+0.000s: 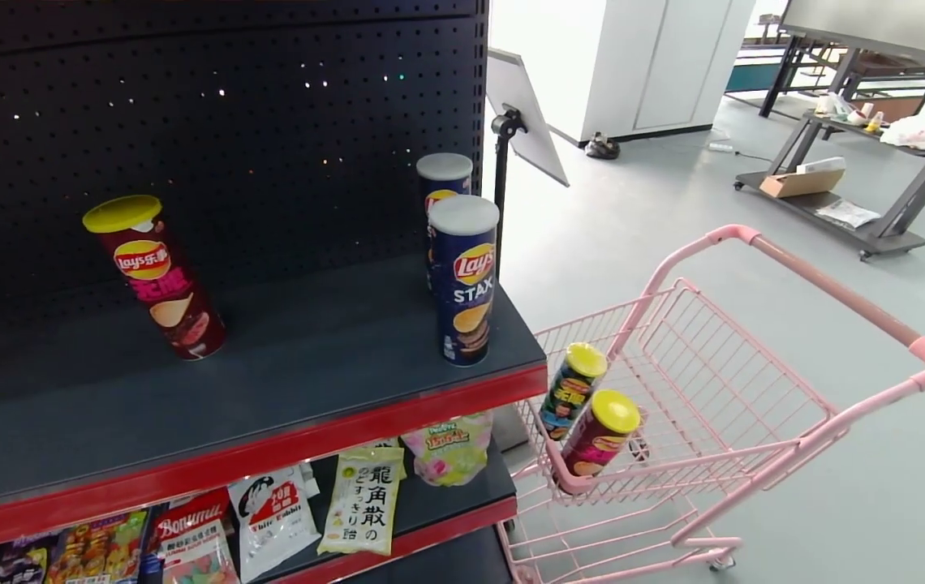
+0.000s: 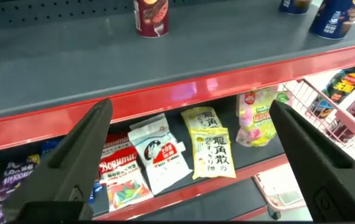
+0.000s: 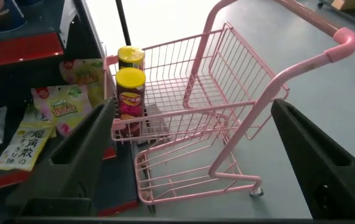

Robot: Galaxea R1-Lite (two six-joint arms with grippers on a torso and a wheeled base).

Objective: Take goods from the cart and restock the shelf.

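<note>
Floor [image 1: 673, 203]: smooth, pale grey, evenly lit. White cabinet [image 1: 657, 65] at the back, with a dark object [image 1: 602, 148] on the floor at its base. Tilted white board [image 1: 526, 113] on a black stand. Black wheeled rack [image 1: 884, 235] to the right, with a cardboard box [image 1: 789, 183] at the left end of its lower level.

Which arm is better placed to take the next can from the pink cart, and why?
Probably the right. The open right gripper faces the cart, which holds yellow-lidded cans; the left gripper, also open, faces the shelf instead.

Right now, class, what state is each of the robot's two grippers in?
Left gripper: open, holding nothing.
Right gripper: open, holding nothing.
</note>
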